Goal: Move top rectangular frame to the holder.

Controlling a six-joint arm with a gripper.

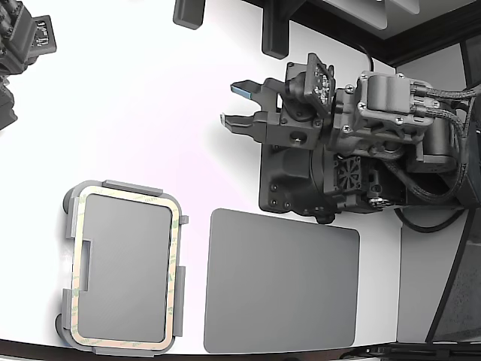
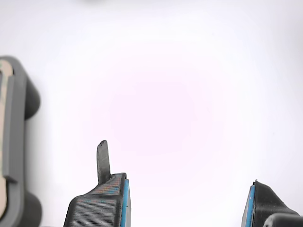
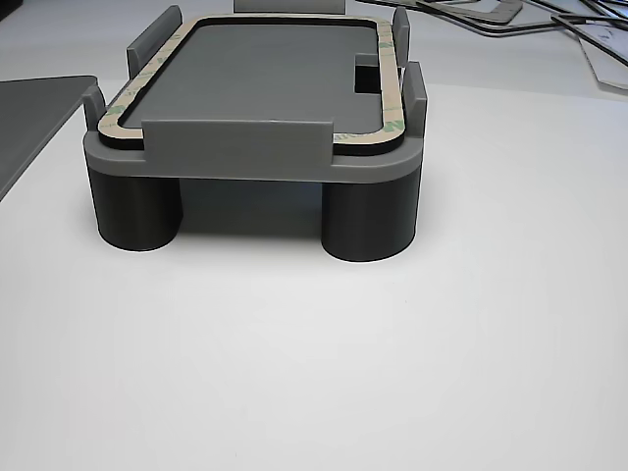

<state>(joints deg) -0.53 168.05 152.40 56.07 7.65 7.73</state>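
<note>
Claw (image 1: 234, 104): dark grey, blue-lined fingertips, jaws spread apart with nothing between them; the wrist view shows bare white tabletop (image 2: 180, 94) in the gap. It hangs over open tabletop in the upper middle of the exterior view, pointing toward the exterior view's left.

Top rectangular frame (image 1: 174, 248): thin cream-tan outline with rounded corners, lying flat inside the holder, well apart from the claw, below it and toward the exterior view's left. In the other view it (image 3: 392, 88) sits level within the raised tabs, ringing the darker inner floor.

Holder (image 1: 70, 226): grey tray with raised edge tabs and round corner feet, standing on the tabletop. The other view shows it (image 3: 235, 147) upright on its cylindrical feet. Its edge (image 2: 14, 137) shows at the margin of the wrist view, apart from the fingertips.

Dark grey pad (image 1: 282, 282): flat, solid, rounded rectangle, lying just beside the holder on the exterior view's right, below the claw and its arm mount; nothing on it.
</note>
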